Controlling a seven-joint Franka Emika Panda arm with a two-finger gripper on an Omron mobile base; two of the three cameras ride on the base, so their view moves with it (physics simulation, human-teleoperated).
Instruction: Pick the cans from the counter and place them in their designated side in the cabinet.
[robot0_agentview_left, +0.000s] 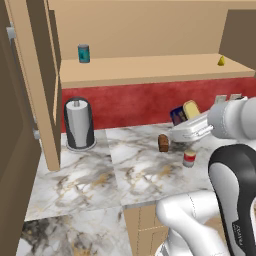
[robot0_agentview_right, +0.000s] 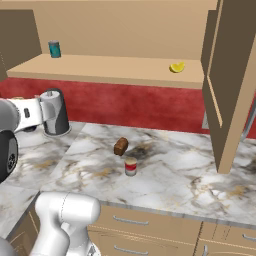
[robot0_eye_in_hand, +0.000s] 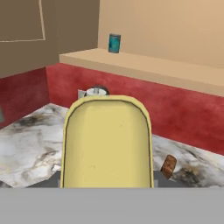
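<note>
My gripper (robot0_agentview_left: 182, 119) is shut on the dark blue can (robot0_agentview_left: 183, 112) with the yellow label, holding it tilted above the counter (robot0_agentview_left: 95, 175) in front of the red back wall. In the hand view that can's yellow face (robot0_eye_in_hand: 106, 144) sits close to the camera and hides the fingertips. The red can (robot0_agentview_left: 189, 158) with the white band stands upright on the marble (robot0_agentview_right: 175, 172), also seen as the red can (robot0_agentview_right: 130, 166) from the right. The cabinet's shelf board (robot0_agentview_left: 150, 70) runs above the wall, higher than the held can.
A teal can (robot0_agentview_left: 83, 53) stands at the shelf's left end and a yellow lemon wedge (robot0_agentview_left: 221, 61) at its right. A brown block (robot0_agentview_left: 163, 143) lies beside the red can. A paper towel holder (robot0_agentview_left: 79, 124) stands at the left. Open cabinet doors (robot0_agentview_right: 227, 85) flank the shelf.
</note>
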